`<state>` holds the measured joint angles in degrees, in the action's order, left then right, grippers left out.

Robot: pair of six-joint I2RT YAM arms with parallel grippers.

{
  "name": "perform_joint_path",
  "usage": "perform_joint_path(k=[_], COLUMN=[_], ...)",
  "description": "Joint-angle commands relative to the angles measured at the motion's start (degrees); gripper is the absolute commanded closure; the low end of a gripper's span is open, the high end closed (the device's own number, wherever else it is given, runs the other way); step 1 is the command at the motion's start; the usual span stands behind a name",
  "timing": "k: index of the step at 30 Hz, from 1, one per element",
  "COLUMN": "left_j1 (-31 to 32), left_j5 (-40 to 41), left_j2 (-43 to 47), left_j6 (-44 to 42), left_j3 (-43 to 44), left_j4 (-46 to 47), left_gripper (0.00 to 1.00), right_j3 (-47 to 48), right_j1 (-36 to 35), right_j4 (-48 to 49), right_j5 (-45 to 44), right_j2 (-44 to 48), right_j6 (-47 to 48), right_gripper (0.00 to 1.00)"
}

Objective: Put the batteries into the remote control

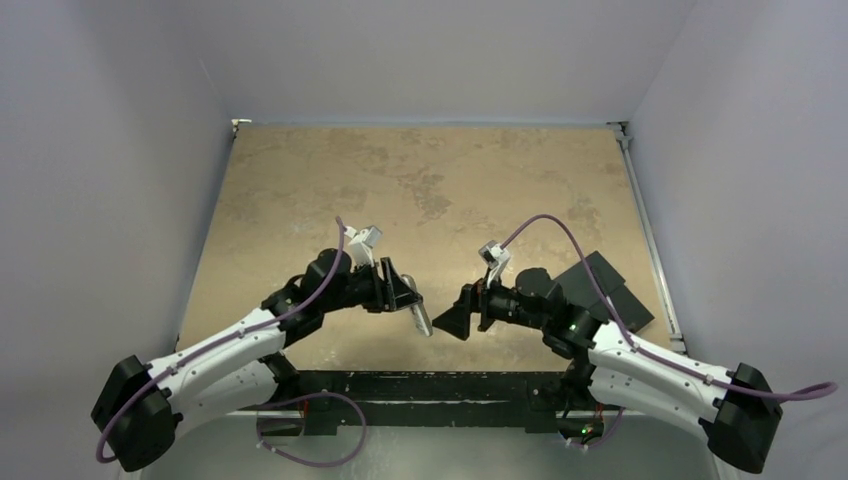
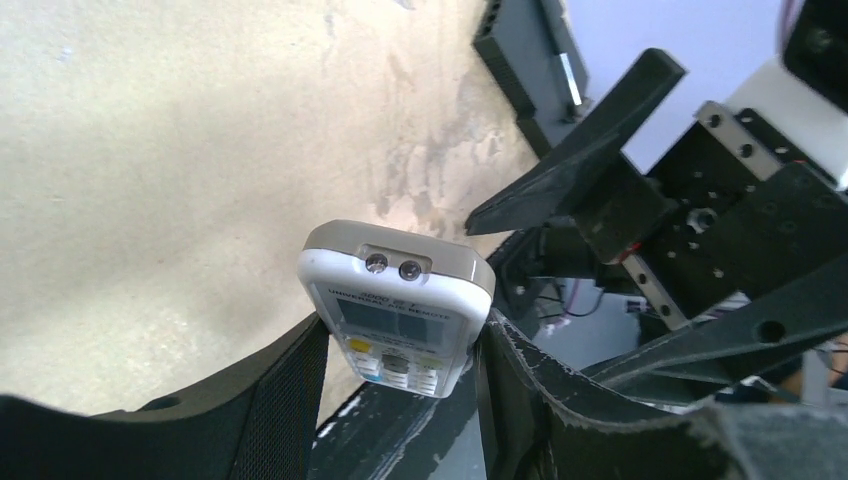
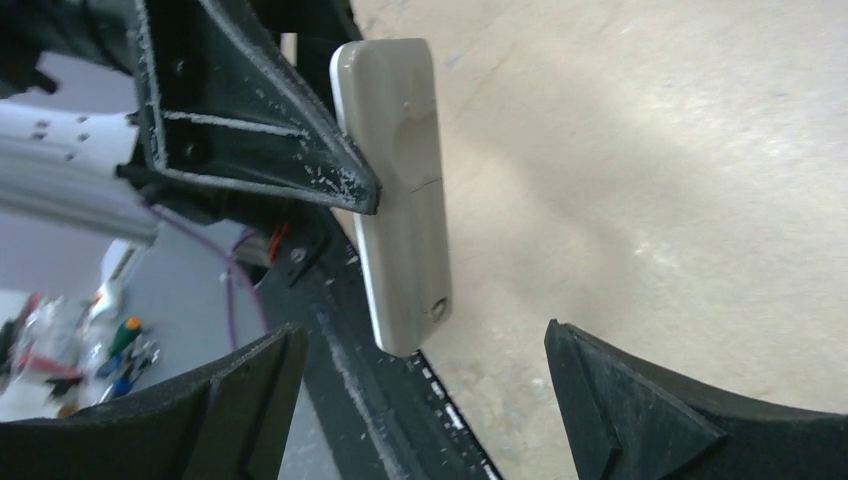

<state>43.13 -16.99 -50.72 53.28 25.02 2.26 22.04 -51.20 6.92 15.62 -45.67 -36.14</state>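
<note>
Currently left end effector (image 2: 395,372) clamps the remote control (image 2: 397,300); right end effector (image 3: 425,360) stands apart.

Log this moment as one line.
left tool: gripping remote control | right tool: open, facing remote's back | batteries: not in view

Remote control (image 3: 405,190), slim, pale grey back facing the camera, seam across its middle, one long edge pinched by a black finger of the left gripper (image 3: 385,195), tan table (image 3: 650,150) behind, right gripper (image 3: 425,340) spread wide below, purple cable (image 3: 235,275) at left.
</note>
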Motion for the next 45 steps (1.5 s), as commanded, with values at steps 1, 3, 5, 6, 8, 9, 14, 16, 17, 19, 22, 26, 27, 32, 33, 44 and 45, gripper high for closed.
perform_joint_path(k=[1,3,5,6,8,9,14,16,17,19,22,26,27,32,33,44,45], left_j1=[-0.05,0.19,0.78,1.05,2.00,2.50,5.73,7.08,7.78,8.54,9.17,10.01,10.11,10.30,10.36,10.38,10.40], left_j5=[3.52,3.87,4.89,5.59,7.13,7.81,14.00,16.24,16.75,16.82,18.88,23.65,24.40,25.77,25.86,27.78,27.56], left_j2=[-4.87,-7.91,-11.08,-12.30,-14.80,-16.11,-23.91,-27.11,-28.66,-31.62,-35.80,-40.86,-41.99,-47.67,-48.59,-55.36,-55.51], left_j6=[-6.57,-7.59,-8.19,-8.52,-9.32,-9.79,-13.45,-14.43,-14.81,-15.46,-16.29,-17.74,-17.96,-17.96,-17.76,-15.68,-15.54], left_j3=[7.15,8.84,10.29,11.28,13.13,14.12,21.69,24.71,26.11,28.34,31.19,36.26,37.31,41.24,41.66,44.19,44.30], left_j4=[-10.48,-12.58,-13.79,-14.54,-15.77,-16.43,-23.53,-25.96,-26.88,-28.28,-29.16,-33.21,-33.65,-34.80,-34.78,-35.15,-35.15], left_gripper=[1.00,1.00,1.00,1.00,1.00,1.00,1.00,1.00,1.00,1.00,1.00,1.00,1.00,1.00,1.00,0.93,0.92], right_j3=[4.32,4.89,5.03,5.03,4.88,4.79,4.15,4.02,3.91,3.68,3.24,2.62,2.57,2.63,2.65,1.95,1.91], right_j1=[0.31,0.31,0.31,0.31,0.27,0.31,0.31,0.31,0.31,0.31,0.31,0.31,0.31,0.31,0.31,0.31,0.31], right_j4=[-7.45,-9.58,-10.65,-11.10,-12.10,-12.32,-12.94,-13.11,-13.15,-13.12,-13.54,-14.52,-14.82,-15.90,-16.36,-16.66,-16.67], right_j5=[-8.74,-10.41,-11.81,-12.67,-13.72,-14.01,-14.83,-15.09,-15.30,-15.43,-15.88,-16.75,-16.80,-17.02,-17.26,-16.68,-16.67], right_j2=[1.45,1.94,2.51,2.78,3.31,3.37,2.72,2.85,3.12,3.82,4.78,5.82,6.08,7.88,8.33,10.35,10.48], right_j6=[2.72,2.79,2.83,2.71,2.28,2.16,1.48,1.45,1.38,1.34,1.25,1.08,1.03,0.89,0.96,0.97,1.06], right_gripper=[0.01,0.01,0.01,0.01,0.01,0.01,0.01,0.01,0.01,0.01,0.01,0.01,0.01,0.01,0.01,0.01,0.01])
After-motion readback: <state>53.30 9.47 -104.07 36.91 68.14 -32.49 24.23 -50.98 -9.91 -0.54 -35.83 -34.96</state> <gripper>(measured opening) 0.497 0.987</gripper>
